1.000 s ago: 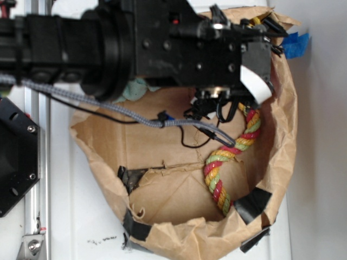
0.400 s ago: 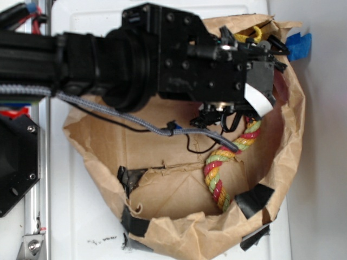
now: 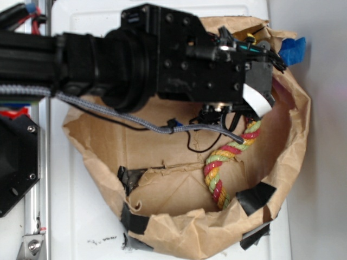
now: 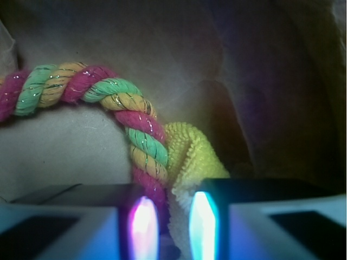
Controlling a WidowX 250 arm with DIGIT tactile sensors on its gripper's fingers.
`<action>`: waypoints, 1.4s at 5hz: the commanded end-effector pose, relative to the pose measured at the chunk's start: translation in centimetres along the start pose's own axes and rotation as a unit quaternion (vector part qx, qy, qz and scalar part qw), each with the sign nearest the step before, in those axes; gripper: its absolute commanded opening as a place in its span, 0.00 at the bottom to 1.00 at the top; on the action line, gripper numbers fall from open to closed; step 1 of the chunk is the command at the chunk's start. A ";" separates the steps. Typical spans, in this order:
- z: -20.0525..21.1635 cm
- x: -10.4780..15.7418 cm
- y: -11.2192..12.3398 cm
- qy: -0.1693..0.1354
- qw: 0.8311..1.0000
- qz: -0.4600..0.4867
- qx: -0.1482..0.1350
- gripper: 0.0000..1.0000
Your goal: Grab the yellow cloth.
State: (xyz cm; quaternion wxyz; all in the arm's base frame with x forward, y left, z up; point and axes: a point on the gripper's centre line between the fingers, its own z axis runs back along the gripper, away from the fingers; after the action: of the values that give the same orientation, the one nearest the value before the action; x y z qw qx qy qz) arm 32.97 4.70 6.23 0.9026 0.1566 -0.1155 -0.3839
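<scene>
The exterior view is evenly and brightly lit, with the white surround nearly washed out and slight softness throughout. The wrist view is dim and shadowed toward the upper right; two glowing strips, magenta and cyan, are blurred at the bottom edge.

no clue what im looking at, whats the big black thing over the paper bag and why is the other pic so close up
The black thing is a robot arm, seen from above by a fixed camera. It reaches into a crumpled brown paper bag patched with black tape, where a red, yellow and green rope lies. The close-up comes from a camera on the arm's wrist, looking past its jaws. There the gripper has a yellow cloth between its glowing fingertips, with the rope touching the cloth's left side. Whether the jaws have closed on it is unclear.
</scene>
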 end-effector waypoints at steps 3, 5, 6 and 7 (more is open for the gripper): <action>2.4 -0.3 0.9 -0.009 0.999 0.011 0.029 0.00; 3.6 -0.7 2.6 -0.010 0.995 0.034 0.093 1.00; 2.9 -0.1 2.6 -0.004 0.994 0.035 0.106 1.00; 2.4 0.1 2.7 0.001 0.994 0.037 0.101 1.00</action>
State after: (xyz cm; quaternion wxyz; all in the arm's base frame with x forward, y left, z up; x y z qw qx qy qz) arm 33.22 6.68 7.42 0.9022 0.2312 -0.1289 -0.3406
